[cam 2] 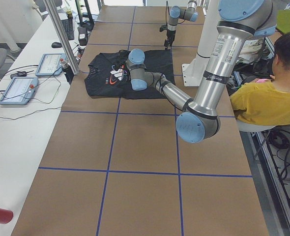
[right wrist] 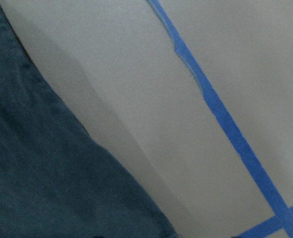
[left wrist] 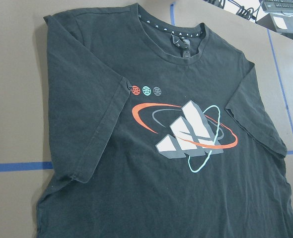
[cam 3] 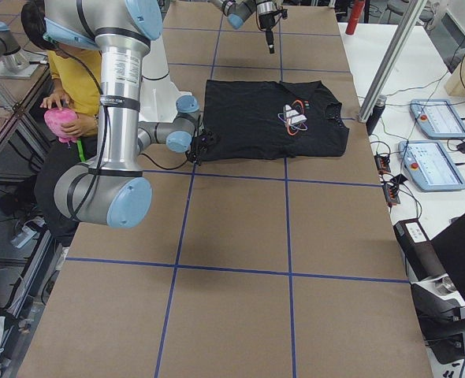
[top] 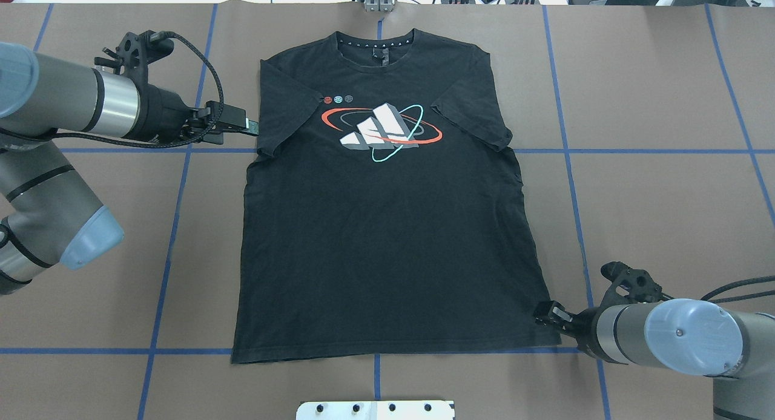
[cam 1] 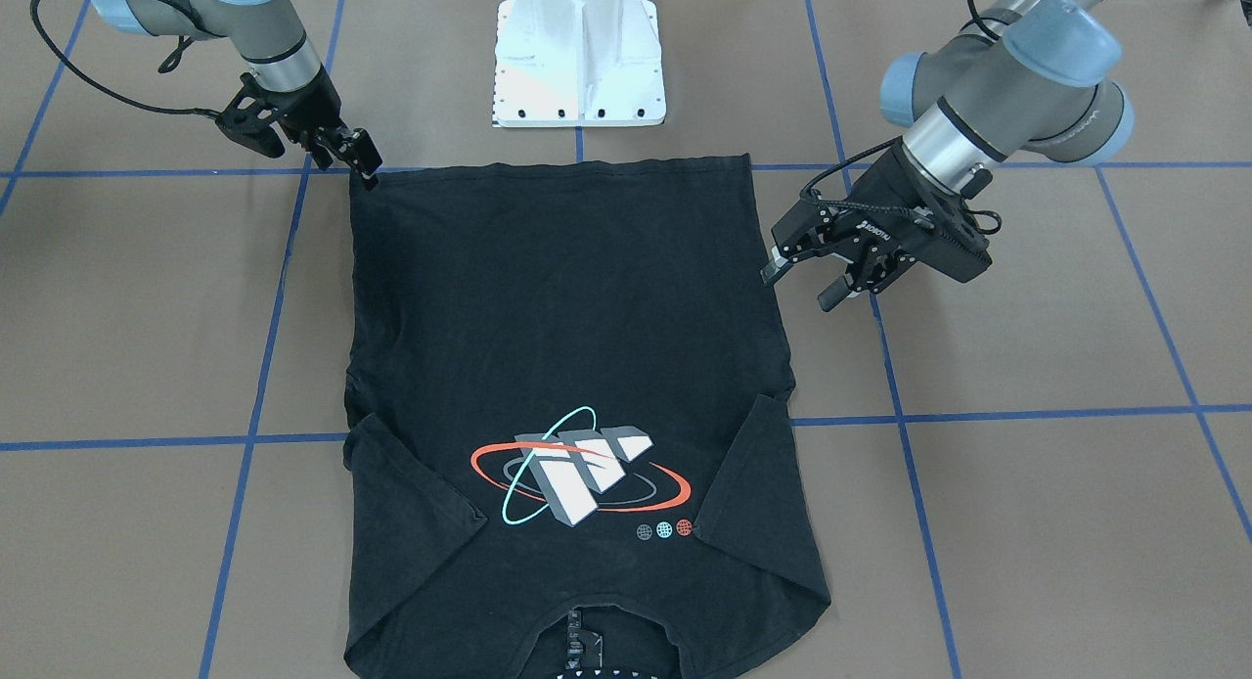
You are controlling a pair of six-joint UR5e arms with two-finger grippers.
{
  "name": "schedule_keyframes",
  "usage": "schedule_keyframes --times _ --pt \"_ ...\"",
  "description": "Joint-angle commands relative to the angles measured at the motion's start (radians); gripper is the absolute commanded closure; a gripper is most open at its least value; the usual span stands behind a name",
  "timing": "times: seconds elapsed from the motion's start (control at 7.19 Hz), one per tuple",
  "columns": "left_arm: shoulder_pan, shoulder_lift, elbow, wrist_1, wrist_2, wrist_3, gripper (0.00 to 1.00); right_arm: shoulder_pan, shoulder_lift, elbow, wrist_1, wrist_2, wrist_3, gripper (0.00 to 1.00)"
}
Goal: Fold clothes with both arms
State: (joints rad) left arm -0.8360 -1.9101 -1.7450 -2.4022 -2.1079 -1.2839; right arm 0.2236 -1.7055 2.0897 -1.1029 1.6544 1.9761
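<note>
The black T-shirt (cam 1: 558,297) lies flat and face up on the brown table, collar away from the robot, with its orbit-ring graphic (top: 382,131) on the chest. My left gripper (cam 1: 804,286) is open and empty. It hovers above the table beside the shirt's left edge, near the left sleeve (top: 275,114). The left wrist view looks down on the shirt (left wrist: 186,198) from above. My right gripper (cam 1: 367,173) is low at the hem's right corner (top: 536,311), its jaws still open at the cloth. The right wrist view shows the shirt edge (right wrist: 37,173) very close.
The white pedestal base (cam 1: 579,63) stands just behind the hem. Blue tape lines (top: 569,150) cross the table. A person in yellow (cam 2: 268,98) sits beside the robot. Tablets (cam 3: 433,118) lie on a side bench past the collar end.
</note>
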Motion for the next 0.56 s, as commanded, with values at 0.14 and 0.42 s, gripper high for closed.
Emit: schedule_keyframes --times 0.14,0.42 --pt "0.0 0.002 0.004 0.0 0.0 0.0 0.12 -0.032 -0.002 -0.002 -0.002 -0.001 0.001 0.13" --pt "0.0 0.002 0.005 0.002 0.0 0.0 0.12 -0.033 0.0 -0.005 -0.003 0.001 0.003 0.33"
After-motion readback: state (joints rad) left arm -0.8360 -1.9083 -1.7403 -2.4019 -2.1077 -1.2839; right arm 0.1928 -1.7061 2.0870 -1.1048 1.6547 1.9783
